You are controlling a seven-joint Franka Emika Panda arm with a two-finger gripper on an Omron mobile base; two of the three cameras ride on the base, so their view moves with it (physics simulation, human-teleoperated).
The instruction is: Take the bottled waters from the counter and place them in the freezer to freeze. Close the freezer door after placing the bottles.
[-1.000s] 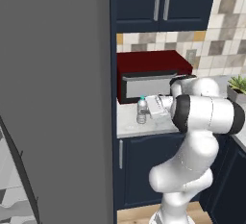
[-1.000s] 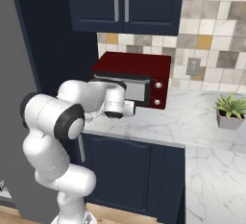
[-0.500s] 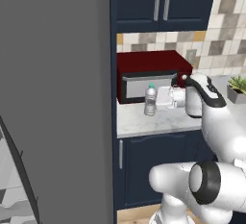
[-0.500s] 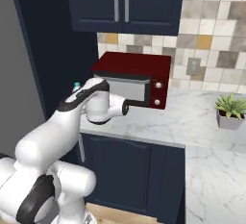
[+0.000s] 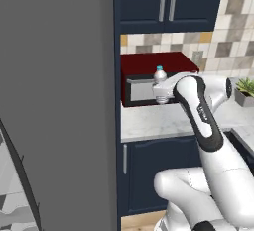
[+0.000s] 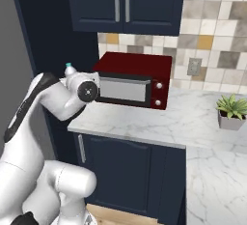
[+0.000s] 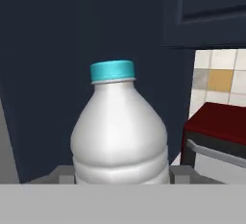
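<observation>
The hand [image 7: 122, 172] holds 1 water bottle [image 7: 120, 131] tight, up in the air in front of the red microwave [image 6: 135, 77], above the worktop [image 6: 193, 122]. If the arm swings too fast, the bottle could slip out or bump the microwave.

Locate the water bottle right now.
The water bottle is held in the gripper, lifted above the counter in front of the red microwave's left end, blue cap up, near the grey fridge side.
</observation>
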